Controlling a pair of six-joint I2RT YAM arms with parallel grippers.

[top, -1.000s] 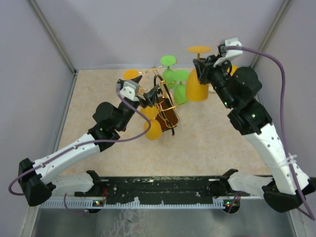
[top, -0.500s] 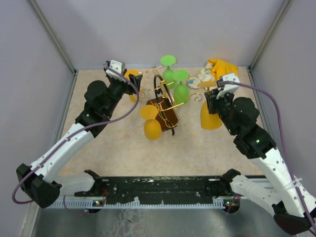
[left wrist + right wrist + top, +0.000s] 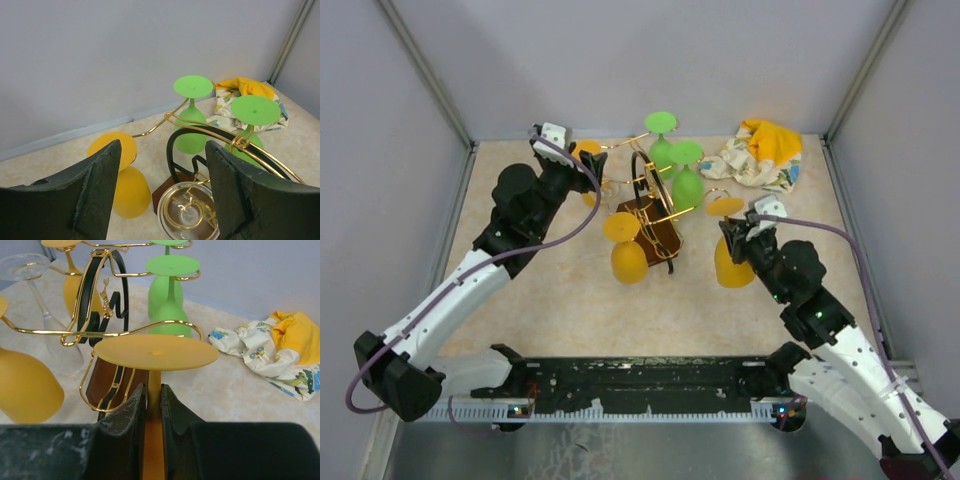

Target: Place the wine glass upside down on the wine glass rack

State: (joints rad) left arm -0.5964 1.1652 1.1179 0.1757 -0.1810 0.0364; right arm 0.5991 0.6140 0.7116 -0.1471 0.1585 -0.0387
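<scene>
1. My right gripper [image 3: 152,395] is clamped on the stem of the orange wine glass [image 3: 156,352], bowl down and foot up, just short of a free curled arm of the wine glass rack [image 3: 125,332].
2. My left gripper [image 3: 162,147] stands apart and empty at the rack's far-left side.
3. Risk: the flat foot strikes the thin wire instead of sliding in, tipping the rack and shaking the green glasses [image 3: 170,295].
4. Materials: matte, plastic-looking glass; glossy gold wire; dark wood base.
</scene>
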